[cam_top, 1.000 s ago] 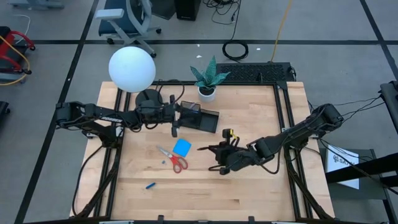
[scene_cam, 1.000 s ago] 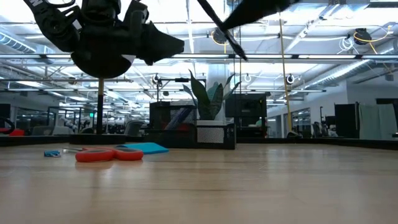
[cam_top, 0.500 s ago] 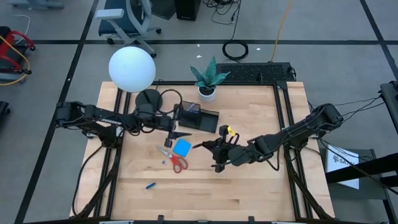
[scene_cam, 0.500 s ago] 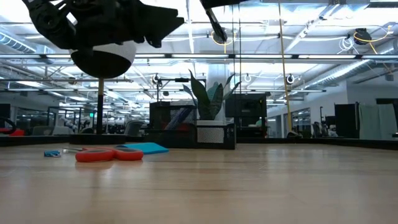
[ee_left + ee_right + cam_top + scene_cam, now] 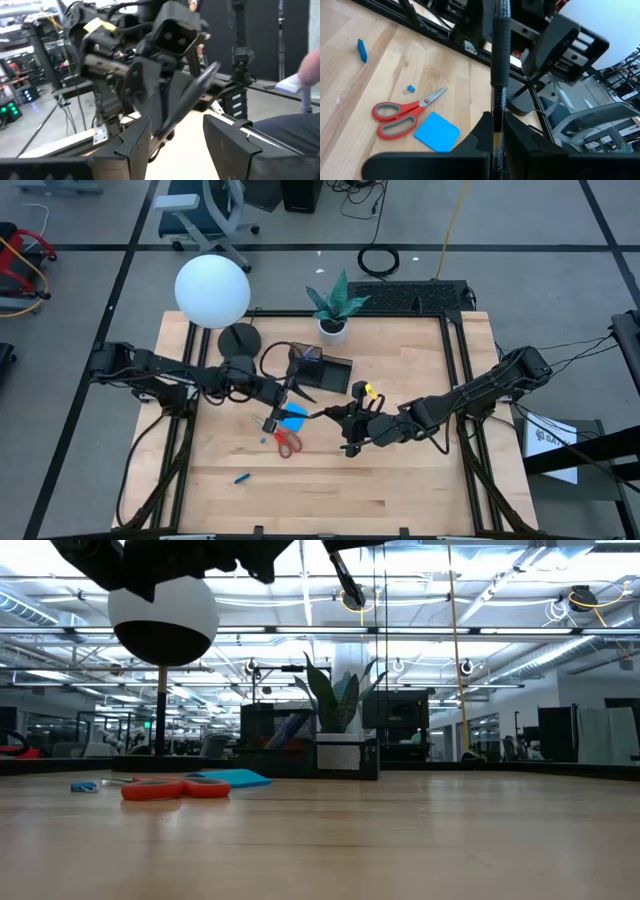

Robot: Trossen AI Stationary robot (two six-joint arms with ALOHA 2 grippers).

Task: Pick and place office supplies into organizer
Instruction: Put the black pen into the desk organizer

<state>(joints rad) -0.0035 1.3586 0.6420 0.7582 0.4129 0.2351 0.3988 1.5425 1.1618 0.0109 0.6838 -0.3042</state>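
My right gripper (image 5: pixel 338 418) hovers over the table's middle, shut on a black pen (image 5: pixel 320 415). My left gripper (image 5: pixel 287 406) is open just left of it, above the blue note pad (image 5: pixel 295 418). In the left wrist view the pen (image 5: pixel 192 95) reaches toward the gap between the left fingers (image 5: pixel 132 147); I cannot tell whether it touches them. Red-handled scissors (image 5: pixel 286 441), a tiny blue piece (image 5: pixel 409 89) and a blue piece (image 5: pixel 242 477) lie flat on the wood. The black organizer (image 5: pixel 325 370) stands farther back. My right gripper pinches the black pen around its middle (image 5: pixel 496 122) between its two fingers (image 5: pixel 487 132). The fingers come level from the table's right, and the pen lies across them, one end up and the other down. It is lifted clear of the table.
A white globe lamp (image 5: pixel 212 290) with a round black base (image 5: pixel 238 338) stands at the far left. A white plant pot (image 5: pixel 331 328) stands behind the organizer. Bare wood (image 5: pixel 400 490) lies toward the near right.
My left gripper has moved from beside the organizer toward the near edge and the right gripper, and now hangs over the note pad. My right gripper has shifted slightly toward the table's left with the pen still in it. Scissors and note pad have stayed put.
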